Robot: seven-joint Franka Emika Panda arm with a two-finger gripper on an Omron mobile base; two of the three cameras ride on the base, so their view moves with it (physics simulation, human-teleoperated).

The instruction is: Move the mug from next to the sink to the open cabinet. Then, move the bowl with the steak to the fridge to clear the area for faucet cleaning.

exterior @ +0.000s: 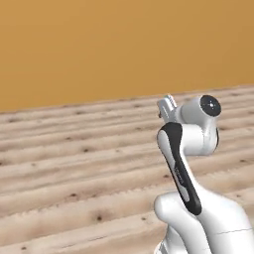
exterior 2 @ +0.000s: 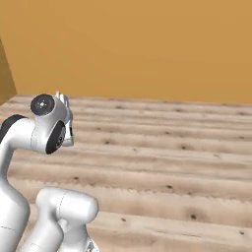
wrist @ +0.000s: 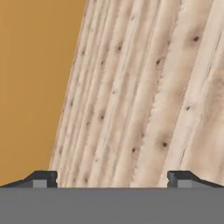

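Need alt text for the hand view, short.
The gripper hangs open and empty, its two dark fingers wide apart, over a knotty pale wood floor. A plain orange wall meets the floor along a slanted line.

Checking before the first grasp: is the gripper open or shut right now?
Open. In the hand view the gripper has its two dark fingertips far apart, with only the wooden floor between them.

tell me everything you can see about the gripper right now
The gripper is open and holds nothing. In the hand view two small dark fingers stand far apart, with bare pale knotty wood floor between them and an orange wall beyond to one side. From the base views the hand sits at the end of the folded white arm, raised above the floor, touching nothing.
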